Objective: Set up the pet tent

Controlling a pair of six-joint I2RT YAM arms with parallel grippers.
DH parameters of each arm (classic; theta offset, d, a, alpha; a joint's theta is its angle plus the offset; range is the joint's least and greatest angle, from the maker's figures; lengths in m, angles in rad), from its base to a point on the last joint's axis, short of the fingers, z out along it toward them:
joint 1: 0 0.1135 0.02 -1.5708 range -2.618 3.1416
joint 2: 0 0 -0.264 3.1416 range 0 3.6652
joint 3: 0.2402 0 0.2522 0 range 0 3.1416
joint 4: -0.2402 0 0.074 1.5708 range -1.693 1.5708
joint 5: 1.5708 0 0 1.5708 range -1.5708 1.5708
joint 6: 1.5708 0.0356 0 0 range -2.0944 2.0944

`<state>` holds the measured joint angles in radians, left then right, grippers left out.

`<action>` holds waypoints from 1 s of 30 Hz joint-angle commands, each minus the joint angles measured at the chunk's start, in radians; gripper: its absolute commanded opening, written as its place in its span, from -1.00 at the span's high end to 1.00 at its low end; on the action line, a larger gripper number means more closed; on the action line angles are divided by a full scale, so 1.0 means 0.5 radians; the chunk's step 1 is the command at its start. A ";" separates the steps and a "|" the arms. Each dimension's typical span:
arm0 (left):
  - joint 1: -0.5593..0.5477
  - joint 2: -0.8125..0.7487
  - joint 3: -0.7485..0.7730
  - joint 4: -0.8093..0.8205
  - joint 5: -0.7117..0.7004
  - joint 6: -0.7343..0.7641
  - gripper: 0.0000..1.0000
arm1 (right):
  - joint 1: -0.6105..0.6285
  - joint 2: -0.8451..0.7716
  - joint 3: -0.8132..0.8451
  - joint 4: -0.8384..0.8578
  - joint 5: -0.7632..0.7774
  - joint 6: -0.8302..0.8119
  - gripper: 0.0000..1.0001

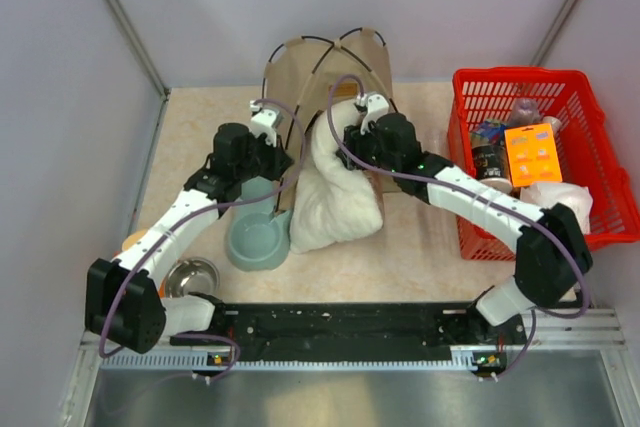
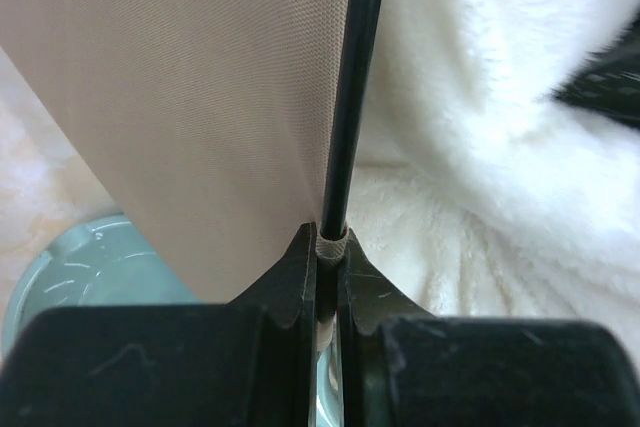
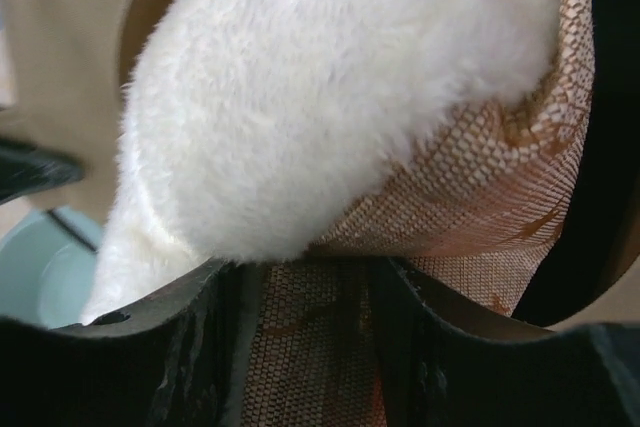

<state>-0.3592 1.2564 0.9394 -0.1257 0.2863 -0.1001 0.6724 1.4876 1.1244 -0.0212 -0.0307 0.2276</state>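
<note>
The pet tent [image 1: 300, 67], tan fabric with thin black poles, stands at the back of the table. My left gripper [image 1: 268, 112] is at its left front corner. In the left wrist view that gripper [image 2: 330, 247] is shut on a black pole [image 2: 345, 97], beside the tan panel [image 2: 200, 97]. A cream plush pillow [image 1: 335, 202] hangs out of the tent's doorway onto the table. My right gripper [image 3: 310, 287] is closing on the pillow's edge, with its brown woven underside [image 3: 480, 187] between the fingers and the plush [image 3: 330, 87] bulging above.
A teal bowl [image 1: 258, 239] sits just left of the pillow, and a steel bowl [image 1: 192, 275] lies nearer the left arm's base. A red basket [image 1: 520, 75] with several items stands at the right. Grey walls close in on both sides.
</note>
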 commanded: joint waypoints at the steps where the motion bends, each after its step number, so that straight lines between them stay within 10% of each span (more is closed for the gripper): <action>1: 0.003 0.003 0.042 0.120 0.234 -0.030 1.00 | 0.033 0.255 0.086 0.082 0.368 0.082 0.06; 16: 0.099 0.052 0.029 0.233 0.461 -0.171 1.00 | 0.033 0.915 0.540 -0.138 0.592 -0.013 0.06; 30: 0.181 0.077 0.051 0.313 0.418 -0.290 1.00 | 0.027 0.431 0.540 -0.448 0.666 0.020 -0.78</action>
<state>-0.2752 1.2858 0.9394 -0.0601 0.4660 -0.1589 0.6712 1.8240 1.3941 -0.1177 0.3206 0.2306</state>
